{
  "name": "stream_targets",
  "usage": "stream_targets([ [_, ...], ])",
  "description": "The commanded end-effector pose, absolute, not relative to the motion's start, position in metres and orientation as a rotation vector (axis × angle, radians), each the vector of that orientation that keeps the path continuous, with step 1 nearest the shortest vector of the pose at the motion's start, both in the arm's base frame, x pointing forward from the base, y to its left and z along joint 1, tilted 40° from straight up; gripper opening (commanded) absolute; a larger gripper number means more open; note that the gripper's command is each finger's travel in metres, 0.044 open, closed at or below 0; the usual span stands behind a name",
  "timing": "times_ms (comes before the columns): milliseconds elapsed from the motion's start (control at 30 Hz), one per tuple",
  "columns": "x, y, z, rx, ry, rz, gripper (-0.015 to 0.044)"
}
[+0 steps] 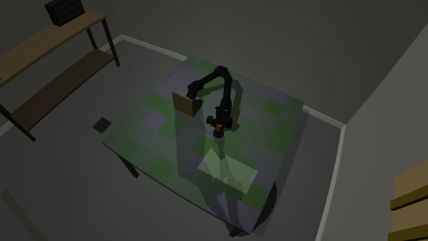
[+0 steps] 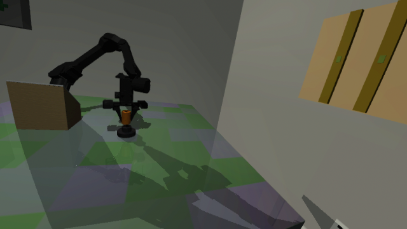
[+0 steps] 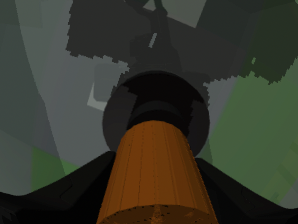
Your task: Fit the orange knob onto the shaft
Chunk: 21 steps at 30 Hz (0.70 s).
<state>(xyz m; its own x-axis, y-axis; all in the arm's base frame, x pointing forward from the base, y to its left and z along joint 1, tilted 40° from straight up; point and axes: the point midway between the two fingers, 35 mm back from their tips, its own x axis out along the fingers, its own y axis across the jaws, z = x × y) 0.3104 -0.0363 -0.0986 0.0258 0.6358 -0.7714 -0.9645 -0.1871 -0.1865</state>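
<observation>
The orange knob (image 1: 219,127) (image 2: 126,117) (image 3: 156,170) stands upright between the fingers of my gripper (image 2: 126,119), which is shut on it. The dark round pedestal (image 1: 219,134) (image 2: 126,132) (image 3: 116,122) stands on the table directly below the knob. In the exterior view a dark raised part of the pedestal shows under the knob's lower end, and the knob sits above the pedestal's wide base. The shaft is hidden; whether the knob's hole is around it I cannot tell. In the wrist view the knob covers the pedestal's near part.
A brown box-like block (image 1: 182,104) (image 2: 39,106) stands on the patchwork table (image 1: 134,144) (image 2: 159,187), beside the arm's base and left of the pedestal. A wooden bench (image 1: 43,38) stands beyond the table at the left, with a dark drawer unit (image 1: 68,11) on it.
</observation>
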Motion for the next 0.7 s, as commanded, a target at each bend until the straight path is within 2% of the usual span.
stream_targets([
  [0, 0.3089, -0.0349, -0.0991, -0.910, 0.478, 1.545, 0.0000],
  [667, 0.3113, -0.0368, -0.0983, -0.910, 0.478, 1.545, 0.0000],
])
